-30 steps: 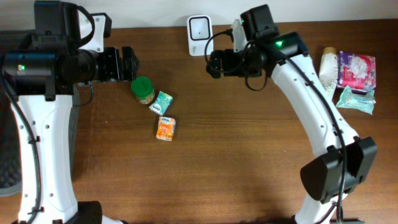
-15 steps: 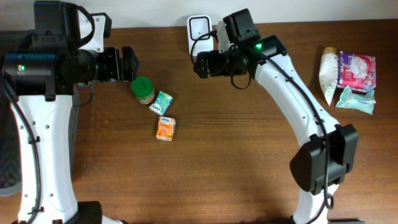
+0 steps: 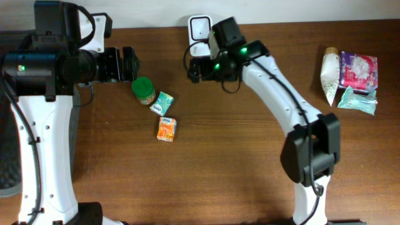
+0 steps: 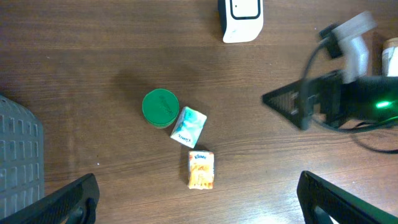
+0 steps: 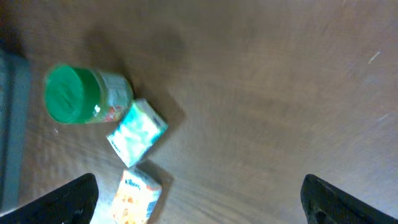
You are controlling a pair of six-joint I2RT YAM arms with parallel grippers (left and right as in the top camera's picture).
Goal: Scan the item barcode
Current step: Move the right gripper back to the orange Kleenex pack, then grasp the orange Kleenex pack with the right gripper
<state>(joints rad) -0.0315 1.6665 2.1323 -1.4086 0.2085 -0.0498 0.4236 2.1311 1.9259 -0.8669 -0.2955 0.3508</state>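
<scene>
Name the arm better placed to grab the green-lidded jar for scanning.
Right, probably. The right gripper hangs open beside the scanner, and its wrist view shows the green-lidded jar close. The left gripper, also open, is high above the jar and views it from farther off.

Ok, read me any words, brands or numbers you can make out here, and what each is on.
Nothing reads clearly enough to quote.
Orange packet: a short script word at one end, too small to read.
Teal packet: print too small.
Green-lidded jar: label blurred.
Pink packet: print too small.
Scanner: no text visible.
</scene>
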